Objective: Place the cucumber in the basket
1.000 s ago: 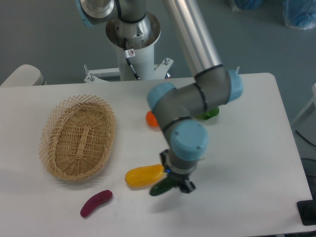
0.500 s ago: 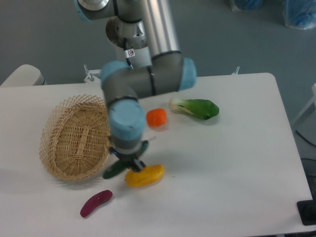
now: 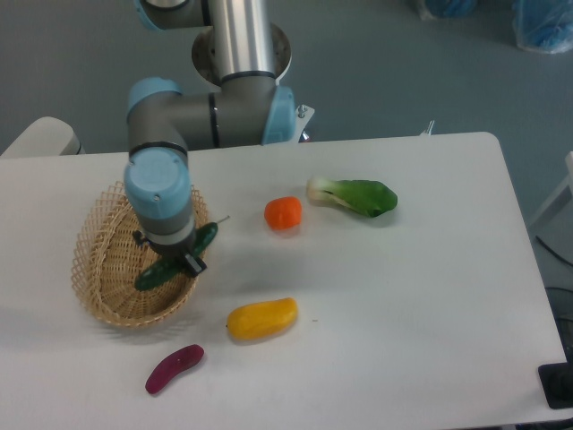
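Note:
The cucumber [image 3: 168, 265] is slim and dark green. My gripper [image 3: 170, 260] is shut on it and holds it tilted above the right half of the basket [image 3: 107, 260], an oval tan wicker basket at the table's left. The gripper's wrist hides the cucumber's middle; both its ends stick out. The fingers themselves are mostly hidden under the wrist.
A yellow vegetable [image 3: 261, 319] lies right of the basket's near end. A purple curved vegetable [image 3: 175, 368] lies near the front edge. An orange round one [image 3: 284, 213] and a leafy green with a white stem [image 3: 353, 195] lie mid-table.
The arm has swung left across the table with the cucumber, from beside the yellow vegetable to above the basket.

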Controlling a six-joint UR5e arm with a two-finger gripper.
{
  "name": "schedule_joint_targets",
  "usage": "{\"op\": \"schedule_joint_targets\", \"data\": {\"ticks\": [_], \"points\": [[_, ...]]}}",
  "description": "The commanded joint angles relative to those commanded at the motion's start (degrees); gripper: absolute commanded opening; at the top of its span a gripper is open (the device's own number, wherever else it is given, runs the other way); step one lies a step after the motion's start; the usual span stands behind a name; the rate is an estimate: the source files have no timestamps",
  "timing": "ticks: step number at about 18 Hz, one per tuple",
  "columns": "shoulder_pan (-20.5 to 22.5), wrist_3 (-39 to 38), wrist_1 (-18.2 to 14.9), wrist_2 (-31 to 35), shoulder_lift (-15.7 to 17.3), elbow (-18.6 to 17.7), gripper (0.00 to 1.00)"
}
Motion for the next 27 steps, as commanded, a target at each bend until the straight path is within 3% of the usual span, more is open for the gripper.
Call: {"op": "schedule_joint_targets", "data": {"ticks": [4, 6, 8, 9, 10, 12, 18, 24, 27], "points": [[-1.58, -3.01, 0.44, 0.35, -1.58, -0.18, 0.20], [-2.11, -3.09, 2.19, 0.53, -2.46, -0.35, 0.26], [-2.99, -3.01, 3.42, 1.23, -2.99, -0.96, 0.48], [-3.17, -3.01, 4.39, 1.67, -3.25, -1.49, 0.68], [-3.26, -3.09, 5.35, 2.19, -3.43, -2.02, 1.00], [-3.52, -3.18, 7.29, 3.25, -3.34, -2.72, 1.00], [-2.82, -2.30, 7.03, 3.43, -2.73, -1.50, 1.00], [2.18, 2.17, 3.96, 3.43, -2.55, 3.51, 1.00], [4.47, 7.79, 0.19, 3.51, -3.25, 6.84, 1.00]]}}
